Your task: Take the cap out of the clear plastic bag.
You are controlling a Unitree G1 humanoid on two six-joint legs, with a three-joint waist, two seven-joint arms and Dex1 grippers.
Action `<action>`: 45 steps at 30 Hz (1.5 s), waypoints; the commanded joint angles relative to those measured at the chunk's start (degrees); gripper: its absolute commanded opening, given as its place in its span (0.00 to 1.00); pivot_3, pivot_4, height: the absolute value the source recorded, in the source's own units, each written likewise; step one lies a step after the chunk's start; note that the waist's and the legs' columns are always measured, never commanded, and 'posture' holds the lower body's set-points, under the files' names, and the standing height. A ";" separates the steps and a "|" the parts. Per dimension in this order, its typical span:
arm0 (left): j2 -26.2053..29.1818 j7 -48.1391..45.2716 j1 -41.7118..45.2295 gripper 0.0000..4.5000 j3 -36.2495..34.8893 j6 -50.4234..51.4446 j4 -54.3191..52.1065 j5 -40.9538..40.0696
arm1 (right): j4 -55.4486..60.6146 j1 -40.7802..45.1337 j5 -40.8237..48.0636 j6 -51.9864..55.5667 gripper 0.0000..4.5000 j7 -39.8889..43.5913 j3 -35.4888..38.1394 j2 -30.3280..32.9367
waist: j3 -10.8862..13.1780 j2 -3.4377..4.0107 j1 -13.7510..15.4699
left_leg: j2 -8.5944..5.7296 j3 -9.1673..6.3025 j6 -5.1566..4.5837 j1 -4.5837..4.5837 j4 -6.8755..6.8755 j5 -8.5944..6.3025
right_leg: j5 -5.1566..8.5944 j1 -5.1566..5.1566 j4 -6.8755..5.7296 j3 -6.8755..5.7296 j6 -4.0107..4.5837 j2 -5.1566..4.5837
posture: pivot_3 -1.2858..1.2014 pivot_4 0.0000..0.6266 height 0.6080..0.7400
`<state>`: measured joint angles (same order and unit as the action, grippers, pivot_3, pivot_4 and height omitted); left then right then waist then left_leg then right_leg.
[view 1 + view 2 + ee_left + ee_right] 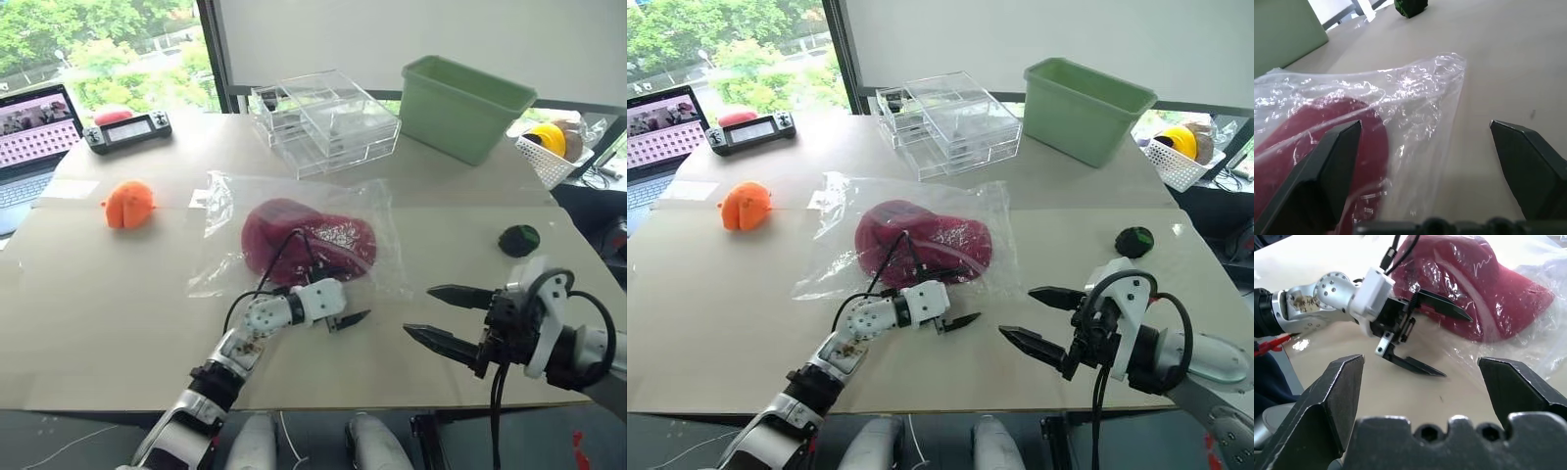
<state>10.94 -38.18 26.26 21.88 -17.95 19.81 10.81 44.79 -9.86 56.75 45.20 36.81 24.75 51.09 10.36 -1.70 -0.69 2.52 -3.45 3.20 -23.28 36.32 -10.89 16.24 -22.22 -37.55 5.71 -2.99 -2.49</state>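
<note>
Head views: The cap (309, 240) is dark red fabric with small white lettering on its front. It lies flat near the centre of the table (118, 323), fully enclosed in the clear plastic bag (220, 211). The bag is thin, crinkled and glossy, larger than the cap, with loose film spread out at 9 o'clock of the cap. The left pincer (348, 315) sits at 6 o'clock of the cap, at the bag's near edge, fingers spread. The right pincer (446, 315) hovers at 4 o'clock of the cap, apart from the bag, fingers spread and empty. An orange toy (128, 205) lies at 9 o'clock of the bag; a clear drawer box (328, 122) and a green bin (460, 106) stand at 12 to 1 o'clock.

Left wrist view: The red cap shows through wrinkled film. One black finger (1327, 171) overlaps the bag; the other stands over bare table.

Right wrist view: The cap's white script shows under the film. The left pincer's upper finger lies against the bag and the lower one is over the table.
</note>
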 commanded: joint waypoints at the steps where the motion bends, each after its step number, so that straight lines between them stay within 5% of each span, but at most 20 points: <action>1: -0.13 1.33 0.37 1.00 1.02 -0.64 1.09 1.50 | 1.77 -0.12 1.40 -0.25 0.99 -0.78 2.07 0.28 | -0.01 0.01 -0.04 | 0.00 0.00 0.00 0.00 -0.01 0.00 | 0.00 0.00 0.00 0.00 0.00 0.00 | 0.52 0.24 0.96; 22: 0.02 1.79 0.53 1.00 1.34 -0.95 1.42 1.40 | 1.79 -0.27 1.81 -0.39 0.99 -1.17 2.07 0.55 | -0.02 0.00 -0.03 | 0.00 0.00 0.00 0.02 0.00 0.00 | 0.00 0.02 -0.01 0.00 0.00 0.00 | 0.52 0.24 0.96; 25: -1.68 12.47 10.89 0.86 7.74 0.18 5.60 17.79 | -2.63 -5.50 -9.31 -4.27 1.00 -2.20 -2.74 -2.00 | -0.08 -0.21 1.15 | -0.03 -0.09 0.00 0.01 0.04 0.00 | 0.00 0.06 0.00 -0.05 -0.01 0.01 | 0.52 0.24 0.96; 30: -2.35 15.47 12.57 0.46 8.12 0.67 8.23 19.04 | -3.14 -6.33 -12.97 -6.21 1.00 -1.39 -4.23 -3.64 | -0.17 -0.10 -0.52 | -0.14 0.09 -0.09 -0.18 0.28 -0.02 | -0.06 0.07 0.16 0.31 -0.23 -0.03 | 0.52 0.24 0.96; 39: -2.33 16.60 12.27 0.46 7.60 2.20 8.25 18.81 | -2.95 -5.64 -14.52 -6.57 1.00 -0.94 -5.20 -5.03 | -0.17 -0.10 -0.32 | -0.13 0.09 -0.13 -0.16 0.20 -0.05 | -0.06 0.01 0.11 0.33 -0.23 0.00 | 0.52 0.24 0.96; 45: -2.04 16.88 12.46 0.11 7.49 2.92 8.39 19.02 | -2.90 -4.92 -14.87 -6.24 1.00 -0.59 -5.37 -5.48 | -0.21 -0.08 -0.17 | -0.13 0.09 -0.13 -0.10 0.20 -0.05 | -0.06 0.06 0.10 0.33 -0.24 0.00 | 0.52 0.24 0.96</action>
<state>8.85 -21.23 38.87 28.92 -15.83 27.89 29.28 40.48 -15.29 41.79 40.05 36.00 18.74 45.91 10.15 -1.78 -0.86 2.39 -3.36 3.07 -23.38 36.52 -10.94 16.18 -22.15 -37.45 6.05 -3.23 -2.49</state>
